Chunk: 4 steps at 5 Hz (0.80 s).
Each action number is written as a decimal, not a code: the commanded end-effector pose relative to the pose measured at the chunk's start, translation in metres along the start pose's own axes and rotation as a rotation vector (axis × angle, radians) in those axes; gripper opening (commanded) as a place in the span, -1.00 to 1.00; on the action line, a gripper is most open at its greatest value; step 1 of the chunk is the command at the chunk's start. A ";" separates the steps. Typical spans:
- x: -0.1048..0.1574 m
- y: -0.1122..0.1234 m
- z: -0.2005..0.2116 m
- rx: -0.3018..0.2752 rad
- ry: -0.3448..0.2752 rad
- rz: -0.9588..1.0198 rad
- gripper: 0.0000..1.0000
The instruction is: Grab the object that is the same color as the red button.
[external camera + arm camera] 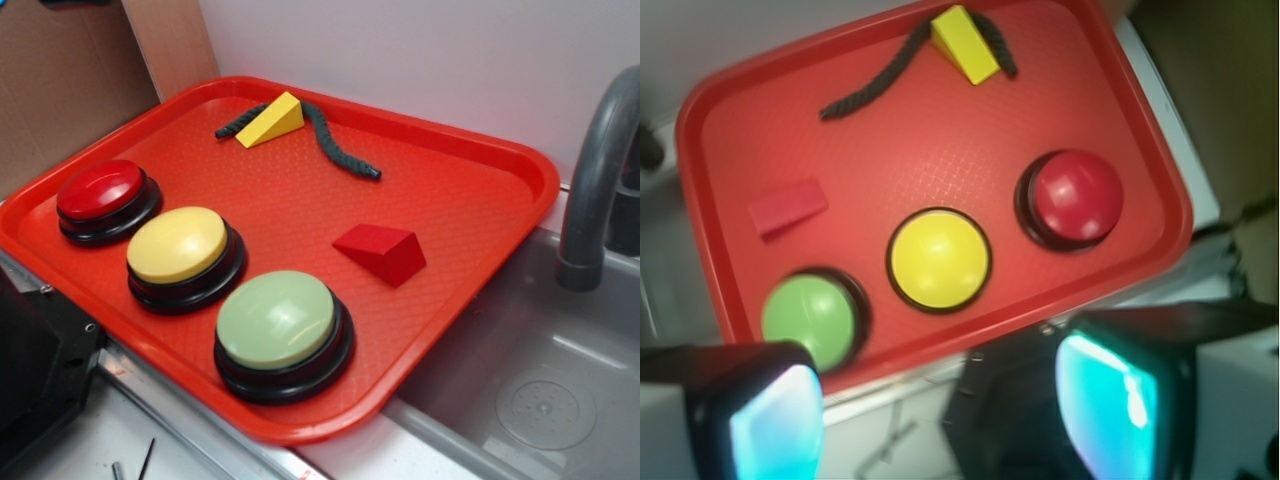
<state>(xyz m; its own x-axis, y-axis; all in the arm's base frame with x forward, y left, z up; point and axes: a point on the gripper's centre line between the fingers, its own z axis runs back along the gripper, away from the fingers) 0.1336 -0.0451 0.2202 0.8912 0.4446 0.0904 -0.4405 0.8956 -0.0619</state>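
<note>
small matte red wedge block (381, 252) lies free on the red plastic tray (470, 190), toward its sink-side edge, apart from all three buttons. glossy red dome button on black base (102, 196) sits near the opposite corner. gripper (940, 410) hangs spread, empty, off the tray's near edge; only blurred fingertips (770, 425) show.

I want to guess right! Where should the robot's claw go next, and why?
Probably forward and to its left, to get over the red block. It matches the red button, lies alone on the tray, and the gripper looks open, high above the tray's near edge.
</note>
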 end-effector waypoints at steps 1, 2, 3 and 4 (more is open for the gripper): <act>0.026 -0.047 -0.033 -0.009 0.041 0.484 1.00; 0.039 -0.069 -0.060 0.009 0.057 0.704 1.00; 0.045 -0.095 -0.095 -0.001 0.045 0.864 1.00; 0.046 -0.112 -0.118 0.003 0.040 0.913 1.00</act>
<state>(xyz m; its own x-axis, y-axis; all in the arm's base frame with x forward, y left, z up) 0.2270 -0.1302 0.0984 0.1976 0.9802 -0.0124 -0.9798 0.1971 -0.0330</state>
